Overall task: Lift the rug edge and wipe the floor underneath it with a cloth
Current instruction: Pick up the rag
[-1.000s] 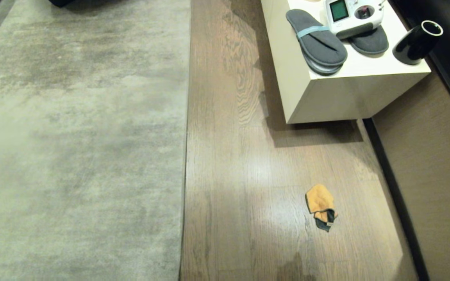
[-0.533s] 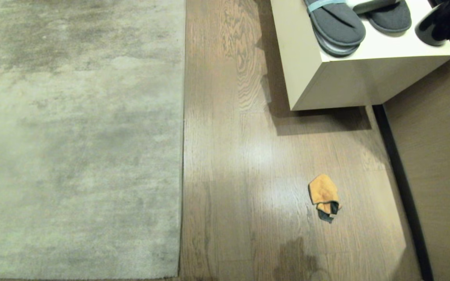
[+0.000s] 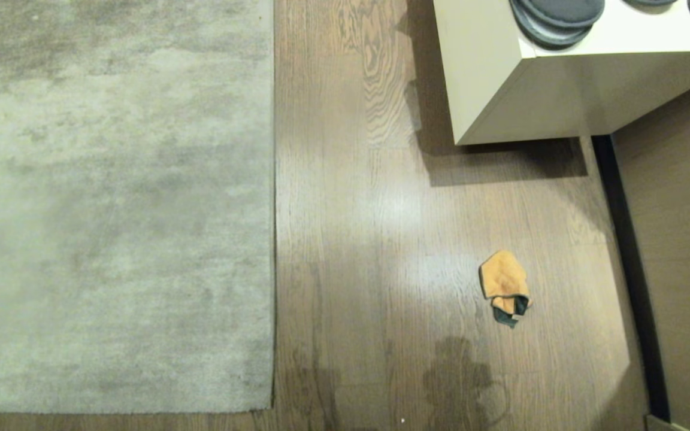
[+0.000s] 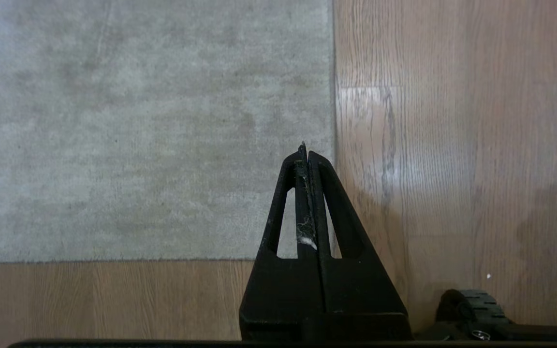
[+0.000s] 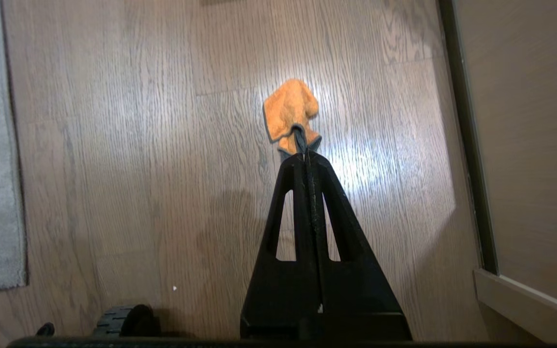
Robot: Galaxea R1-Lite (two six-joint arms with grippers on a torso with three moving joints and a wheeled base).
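Rug edge: left of middle, flat on the floor, running front to back, corner near.
Left hand: fingers together, empty, above the rug's corner.
Cloth: crumpled on bare floor, right, well apart from the rug.
Right hand: fingers together, empty; cloth straight ahead, so likely the nearer arm.
Cabinet: far right, slippers on top.
Writing: none readable.

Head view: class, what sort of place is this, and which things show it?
Probably a home room: a large grey-beige short-pile rug on brown wood-plank floor, and grey slippers on a cream cabinet.
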